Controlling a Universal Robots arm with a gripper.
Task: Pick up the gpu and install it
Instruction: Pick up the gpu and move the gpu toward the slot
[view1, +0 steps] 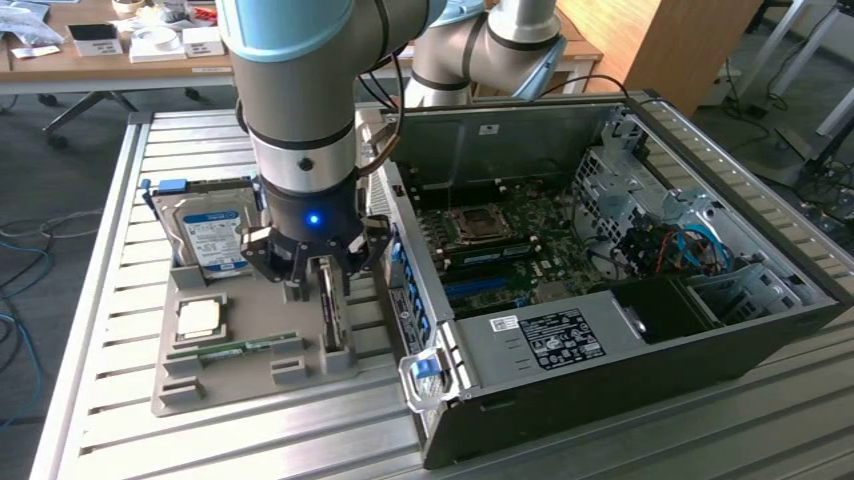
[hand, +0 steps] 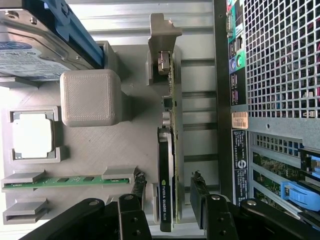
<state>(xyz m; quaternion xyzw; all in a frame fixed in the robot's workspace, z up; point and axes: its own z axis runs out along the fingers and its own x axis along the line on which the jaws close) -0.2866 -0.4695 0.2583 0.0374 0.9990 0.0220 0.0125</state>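
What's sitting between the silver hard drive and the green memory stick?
A square silver processor chip, seated in its own pocket; the wrist view shows it best.

Grey-silver arm (view1: 304, 100) with pale blue joint caps; black wrist collar around a small blue light (view1: 311, 218) — below the light, black linkage gripper (view1: 324, 292), bolted pivots.
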